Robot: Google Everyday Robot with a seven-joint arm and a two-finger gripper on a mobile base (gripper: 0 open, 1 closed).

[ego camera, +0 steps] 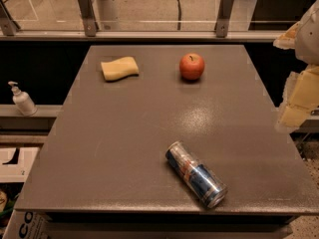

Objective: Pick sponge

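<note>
The sponge [119,68] is a pale yellow flat foam block with wavy sides. It lies on the grey table [124,148] at the far left. My gripper [299,97] shows at the right edge of the view, beyond the table's right side and partly cut off. It is far to the right of the sponge and holds nothing that I can see.
A red apple [192,66] stands at the far middle of the table, right of the sponge. A blue and silver can [196,174] lies on its side near the front edge. A white pump bottle [22,99] stands on a ledge at the left. A glass railing [149,26] runs behind the table.
</note>
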